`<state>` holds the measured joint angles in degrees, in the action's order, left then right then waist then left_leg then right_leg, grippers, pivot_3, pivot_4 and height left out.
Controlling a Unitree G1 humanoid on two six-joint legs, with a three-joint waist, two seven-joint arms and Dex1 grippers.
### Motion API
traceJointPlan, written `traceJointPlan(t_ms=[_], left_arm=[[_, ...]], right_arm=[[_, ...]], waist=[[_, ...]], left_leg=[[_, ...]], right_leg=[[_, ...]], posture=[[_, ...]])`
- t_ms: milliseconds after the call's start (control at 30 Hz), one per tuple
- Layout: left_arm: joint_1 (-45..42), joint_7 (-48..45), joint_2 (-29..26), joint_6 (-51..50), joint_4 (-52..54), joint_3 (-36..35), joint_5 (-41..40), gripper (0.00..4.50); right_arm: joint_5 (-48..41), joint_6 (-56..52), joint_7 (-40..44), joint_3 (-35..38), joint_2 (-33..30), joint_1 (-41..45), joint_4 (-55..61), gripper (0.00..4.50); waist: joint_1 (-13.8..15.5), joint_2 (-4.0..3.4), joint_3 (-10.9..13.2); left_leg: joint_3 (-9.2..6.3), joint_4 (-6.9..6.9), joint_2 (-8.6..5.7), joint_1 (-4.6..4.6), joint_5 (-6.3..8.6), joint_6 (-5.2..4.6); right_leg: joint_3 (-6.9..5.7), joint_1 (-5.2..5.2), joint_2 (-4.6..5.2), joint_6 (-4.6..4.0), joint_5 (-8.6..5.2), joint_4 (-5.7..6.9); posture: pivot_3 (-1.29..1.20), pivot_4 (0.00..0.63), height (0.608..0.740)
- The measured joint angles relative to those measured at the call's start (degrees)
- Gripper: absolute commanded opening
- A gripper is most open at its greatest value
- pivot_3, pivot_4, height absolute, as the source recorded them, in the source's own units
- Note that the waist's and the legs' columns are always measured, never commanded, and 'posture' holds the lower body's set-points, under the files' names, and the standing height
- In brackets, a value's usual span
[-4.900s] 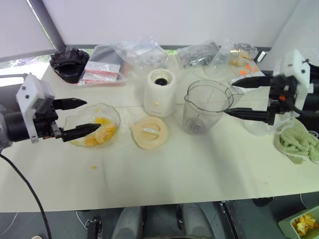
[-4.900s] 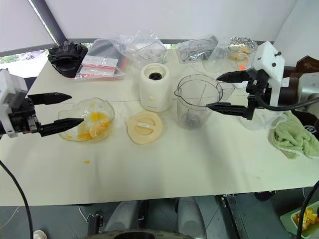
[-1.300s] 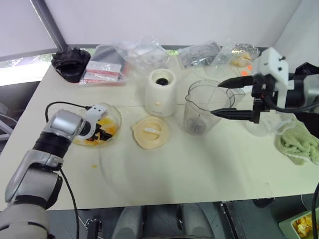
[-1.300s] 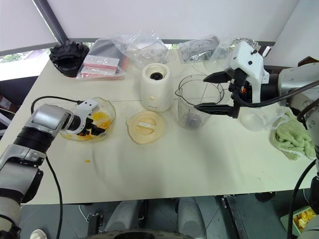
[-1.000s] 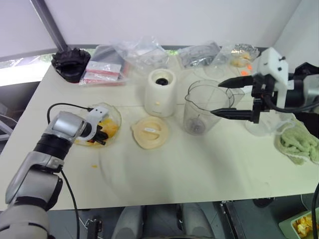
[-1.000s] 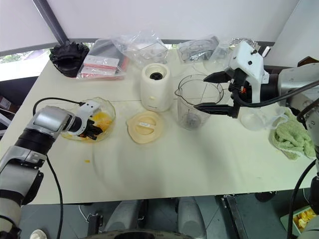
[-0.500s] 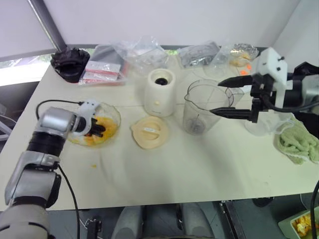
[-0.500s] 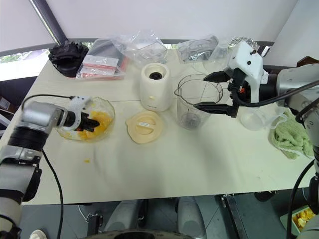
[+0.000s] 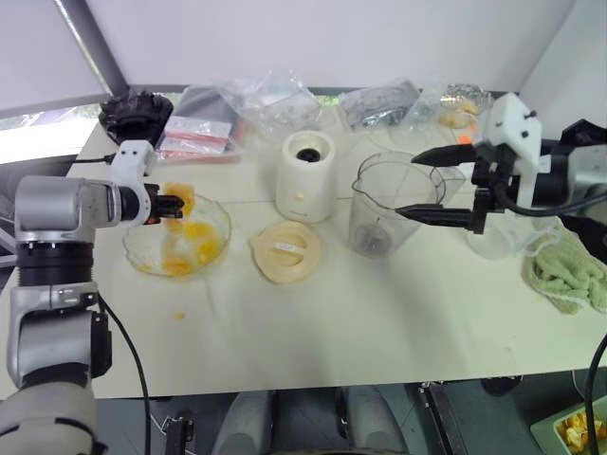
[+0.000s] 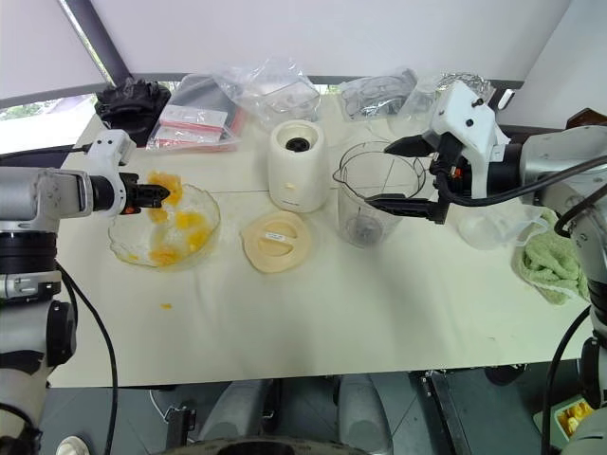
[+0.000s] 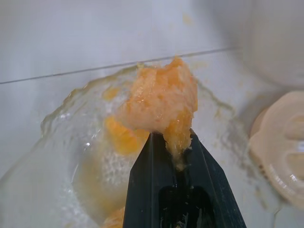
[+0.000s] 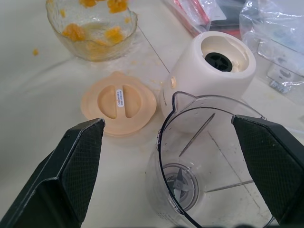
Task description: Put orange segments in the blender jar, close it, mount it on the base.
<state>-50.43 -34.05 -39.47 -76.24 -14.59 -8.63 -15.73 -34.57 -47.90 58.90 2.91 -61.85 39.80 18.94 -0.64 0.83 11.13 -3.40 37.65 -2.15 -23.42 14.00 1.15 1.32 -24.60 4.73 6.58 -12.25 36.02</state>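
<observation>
A soft, glossy yellow-orange peeled orange segment (image 11: 159, 102) sits pinched at the tips of the left gripper (image 9: 171, 203), clenched on it, just above the rim of the clear glass bowl (image 9: 213, 237) w/ more orange segments (image 9: 194, 230) inside. Grip looks shallow and the fruit is mushy, so it could slip or tear; best carry it level and steady, over the flat round cream lid (image 9: 285, 252), and let go only once it's inside the mouth of the large clear plastic blender jar (image 9: 391, 204), w/o knocking the rim. The jar stands empty, blade hub visible, just beside the squat cream-white base (image 9: 305, 176). The right gripper (image 9: 429, 182) straddles the jar w/ jaws wide, released, not touching it. Pale cream bench (image 9: 379, 313) carries a stray bit of fruit (image 9: 177, 318), clear plastic bags (image 9: 275, 100) at the back, and a green cloth (image 9: 569, 275) at the right edge. White wall behind.
</observation>
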Motion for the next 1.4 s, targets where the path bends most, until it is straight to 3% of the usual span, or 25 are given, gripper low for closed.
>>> traceJointPlan(t_ms=[267, 433, 600, 767, 1100, 1367, 1400], left_arm=[[-5.9, 2.8, 3.9, 1.8, 0.7, -1.7, -1.9, 0.03], [-15.9, 1.2, 7.0, 8.6, -5.3, 0.7, -2.3, 0.03], [-29.2, -5.0, 15.6, 20.8, -19.9, 7.4, -0.7, 0.03], [-36.9, -13.3, 24.8, 33.2, -33.0, 12.5, 1.8, 0.03], [-41.5, -22.4, 38.6, 54.6, -53.1, 15.1, 7.3, 0.03], [-42.7, -24.5, 43.0, 61.8, -57.7, 14.7, 10.8, 0.03], [-42.7, -24.5, 43.4, 62.3, -58.0, 14.7, 11.6, 0.29]], right_arm=[[-0.2, -0.4, -1.5, 2.2, -0.1, -2.7, 1.8, 4.5], [-0.7, -1.8, -3.6, 5.3, -0.2, -4.9, 4.5, 4.5], [-2.3, -4.4, -6.9, 10.0, -0.2, -9.9, 8.7, 4.5], [-4.2, -8.1, -10.8, 16.8, -0.2, -15.1, 14.6, 4.5], [-11.5, -20.1, -20.6, 34.4, 3.0, -26.6, 30.2, 4.5], [-17.6, -24.6, -26.0, 43.3, 4.8, -31.2, 36.2, 4.5], [-18.4, -24.7, -26.7, 43.7, 4.8, -31.6, 36.5, 4.5]], waist=[[0.1, 0.01, 0.0], [0.2, 0.04, 0.0], [1.0, 0.08, 0.0], [1.1, 0.09, 0.1], [1.5, 0.15, 0.1], [1.4, 0.15, 0.1], [1.4, 0.16, 0.1]], left_leg=[[0.0, 0.09, -0.03, -0.02, 0.0, 0.0], [0.0, 0.18, -0.1, -0.04, 0.0, 0.01], [0.06, 0.26, -0.16, -0.08, 0.01, 0.0], [0.12, 0.26, -0.13, -0.09, 0.07, -0.11], [0.06, 0.31, -0.1, -0.17, 0.09, -0.15], [0.07, 0.33, -0.08, -0.2, 0.12, -0.19], [0.07, 0.33, -0.08, -0.2, 0.12, -0.19]], right_leg=[[0.0, 0.02, 0.0, 0.0, 0.0, 0.02], [-0.01, 0.07, 0.0, 0.01, 0.0, 0.0], [-0.01, 0.12, 0.0, 0.05, 0.0, -0.04], [0.01, 0.1, -0.01, 0.11, -0.04, -0.06], [0.01, 0.1, -0.02, 0.14, -0.07, -0.1], [0.01, 0.11, -0.01, 0.14, -0.06, -0.19], [0.01, 0.11, -0.01, 0.14, -0.07, -0.19]], posture=[[0.0, 0.15, 0.74], [0.0, 0.15, 0.74], [0.0, 0.15, 0.74], [0.0, 0.15, 0.74], [0.0, 0.15, 0.74], [0.0, 0.15, 0.74], [0.0, 0.15, 0.74]])
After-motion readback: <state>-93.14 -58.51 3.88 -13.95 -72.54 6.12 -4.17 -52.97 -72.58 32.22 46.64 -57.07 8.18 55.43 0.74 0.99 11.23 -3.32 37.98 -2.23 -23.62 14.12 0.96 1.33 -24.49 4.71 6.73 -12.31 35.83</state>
